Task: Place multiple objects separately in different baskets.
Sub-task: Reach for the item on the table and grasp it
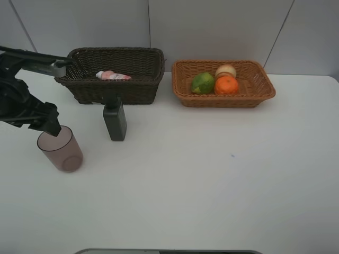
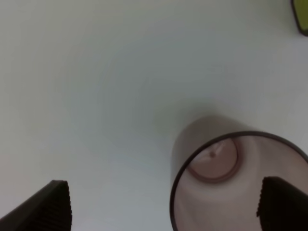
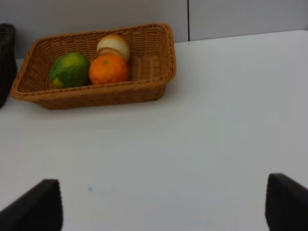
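Note:
The mauve cup (image 1: 60,149) stands upright on the table at the left. My left gripper (image 1: 53,126) hangs open just above its far rim. In the left wrist view the cup (image 2: 226,192) lies partly between the fingertips (image 2: 48,207), one tip over its rim. The dark green bottle (image 1: 115,119) stands in front of the dark brown basket (image 1: 122,91), which holds the pink squeeze bottle (image 1: 113,75). The orange-tan basket (image 1: 254,79) holds the lime (image 1: 203,83), the peach-like fruit (image 1: 225,70) and the orange (image 1: 226,85). My right gripper (image 3: 161,204) is open over bare table, short of that basket (image 3: 96,94).
A white wall runs close behind both baskets. The dark basket's edge (image 3: 6,57) shows beside the tan one in the right wrist view. The green bottle's corner (image 2: 301,17) sits at the edge of the left wrist view. The right arm is out of the high view.

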Tool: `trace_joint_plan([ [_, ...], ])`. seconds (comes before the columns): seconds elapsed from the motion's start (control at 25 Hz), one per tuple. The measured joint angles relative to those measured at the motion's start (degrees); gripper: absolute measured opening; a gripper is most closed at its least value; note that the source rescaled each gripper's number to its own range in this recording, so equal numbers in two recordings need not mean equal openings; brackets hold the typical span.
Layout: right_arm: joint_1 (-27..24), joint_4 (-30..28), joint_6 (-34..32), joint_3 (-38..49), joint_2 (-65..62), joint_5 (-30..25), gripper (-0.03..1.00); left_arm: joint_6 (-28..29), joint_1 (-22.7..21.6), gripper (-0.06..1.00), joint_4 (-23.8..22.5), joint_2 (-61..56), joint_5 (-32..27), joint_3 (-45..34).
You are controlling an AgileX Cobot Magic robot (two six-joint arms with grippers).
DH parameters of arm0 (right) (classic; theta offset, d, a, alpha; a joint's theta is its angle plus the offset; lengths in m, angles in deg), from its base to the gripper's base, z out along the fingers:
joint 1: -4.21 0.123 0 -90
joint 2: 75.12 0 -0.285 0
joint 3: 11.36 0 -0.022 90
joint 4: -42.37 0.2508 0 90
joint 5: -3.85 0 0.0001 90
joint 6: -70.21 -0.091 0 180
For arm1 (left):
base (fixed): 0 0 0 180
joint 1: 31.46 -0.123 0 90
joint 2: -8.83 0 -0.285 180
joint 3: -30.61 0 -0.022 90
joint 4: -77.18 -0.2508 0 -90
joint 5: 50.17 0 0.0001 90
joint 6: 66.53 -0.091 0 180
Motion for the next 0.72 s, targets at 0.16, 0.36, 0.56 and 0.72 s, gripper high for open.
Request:
trace_joint_plan([
  [0.16,0.0,0.0,0.0,0.0,0.0,0.0,0.83,0.0,0.0,1.0,-0.2,1.6,1.2,0.0],
  [0.36,0.0,0.0,0.0,0.0,0.0,0.0,0.83,0.2,0.0,1.0,-0.2,4.8,3.7,-0.7],
  [0.56,0.0,0.0,0.0,0.0,0.0,0.0,0.83,0.1,0.0,1.0,-1.4,7.5,7.2,-3.2],
  [0.72,0.0,0.0,0.0,0.0,0.0,0.0,0.83,0.0,0.0,1.0,-1.6,9.7,9.8,-3.7],
])
